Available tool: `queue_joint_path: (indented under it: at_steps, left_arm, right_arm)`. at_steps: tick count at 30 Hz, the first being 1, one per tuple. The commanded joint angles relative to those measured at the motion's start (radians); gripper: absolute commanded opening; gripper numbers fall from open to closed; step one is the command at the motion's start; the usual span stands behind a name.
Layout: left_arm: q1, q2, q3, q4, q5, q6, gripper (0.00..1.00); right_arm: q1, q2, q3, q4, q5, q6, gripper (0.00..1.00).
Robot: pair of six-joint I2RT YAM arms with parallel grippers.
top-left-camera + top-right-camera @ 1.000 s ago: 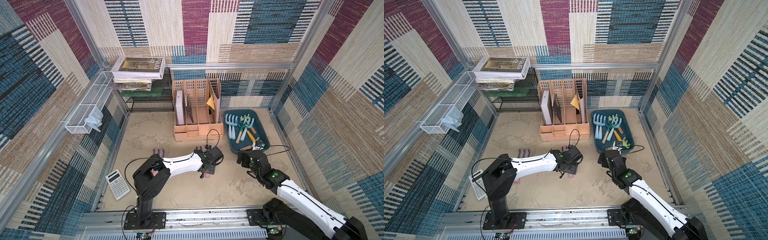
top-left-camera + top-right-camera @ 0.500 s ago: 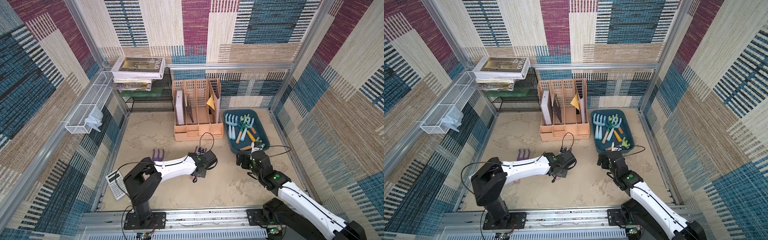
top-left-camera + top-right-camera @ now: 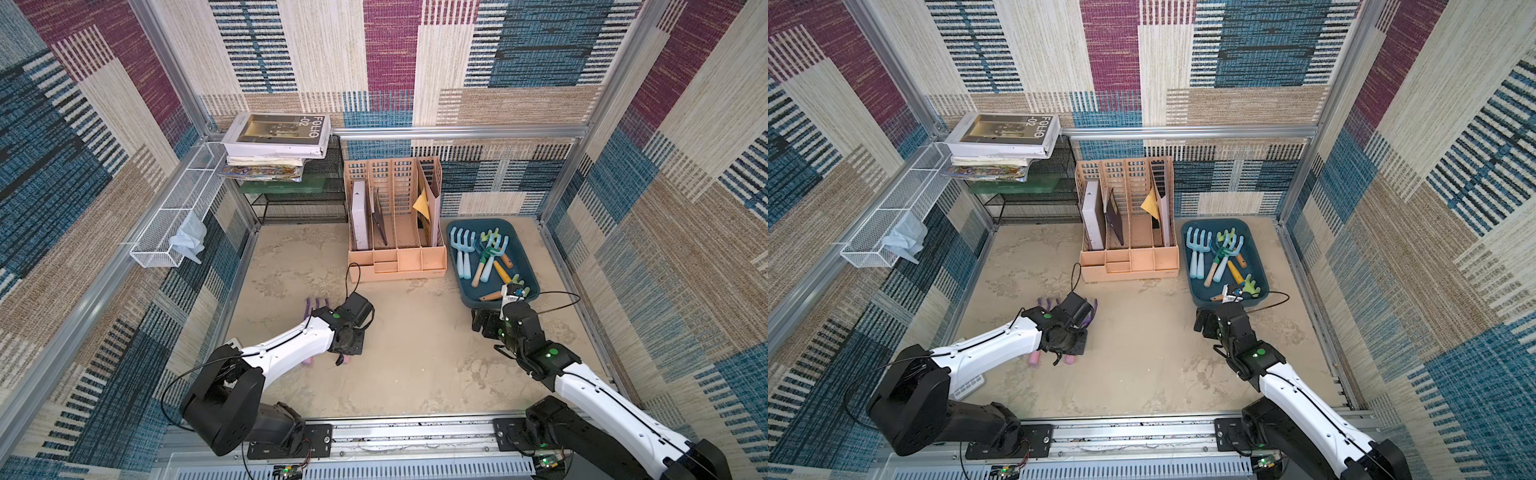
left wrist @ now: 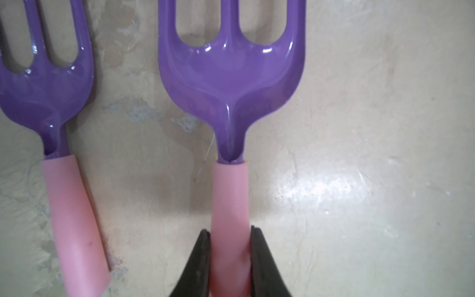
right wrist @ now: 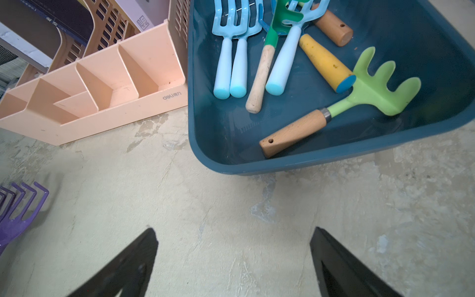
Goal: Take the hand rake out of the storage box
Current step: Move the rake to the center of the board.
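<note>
- Swinging across the sandy beige counter (image 3: 415,374), my left arm has moved further from the shallow dark teal-blue plastic storage box (image 5: 437,38) than it was a second ago.
- My left pincer (image 4: 230,231) has stayed closed and still clamps the pink handle of a purple plastic hand rake (image 4: 231,77). It is outside the box, beside its twin purple rake (image 4: 46,84), so I judge only the release remains.
- My right pincer (image 5: 234,231) hangs spread wide, empty, just short of the box's rim.
- Only the right wrist view shows the lime-green wooden-handled rake (image 5: 372,87) whole; only the left wrist view shows my grip.
</note>
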Motion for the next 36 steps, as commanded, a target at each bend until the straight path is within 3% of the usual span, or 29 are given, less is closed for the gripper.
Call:
queue_joint_path:
  at_steps: [1, 10, 18, 28, 33, 36]
  left_arm:
    - [0.025, 0.033, 0.008, 0.009, 0.064, 0.051, 0.13]
    - [0.114, 0.076, 0.016, -0.008, 0.044, 0.021, 0.16]
    - [0.129, 0.065, 0.034, -0.012, 0.057, 0.04, 0.46]
    - [0.13, 0.03, 0.076, -0.04, 0.042, -0.018, 0.45]
    - [0.13, 0.08, 0.08, -0.056, 0.026, -0.052, 0.61]
    - [0.131, 0.106, 0.072, -0.052, 0.013, -0.074, 0.53]
  right_arm:
    - [0.0, 0.001, -0.001, 0.025, -0.01, -0.004, 0.96]
    - [-0.003, 0.001, -0.004, 0.035, -0.022, -0.009, 0.96]
    - [-0.007, 0.001, -0.005, 0.031, -0.021, -0.007, 0.96]
    - [-0.01, -0.015, -0.013, 0.031, -0.02, -0.009, 0.95]
    - [-0.013, -0.015, -0.018, 0.035, -0.021, -0.01, 0.96]
    - [-0.014, -0.021, -0.018, 0.031, -0.018, -0.011, 0.96]
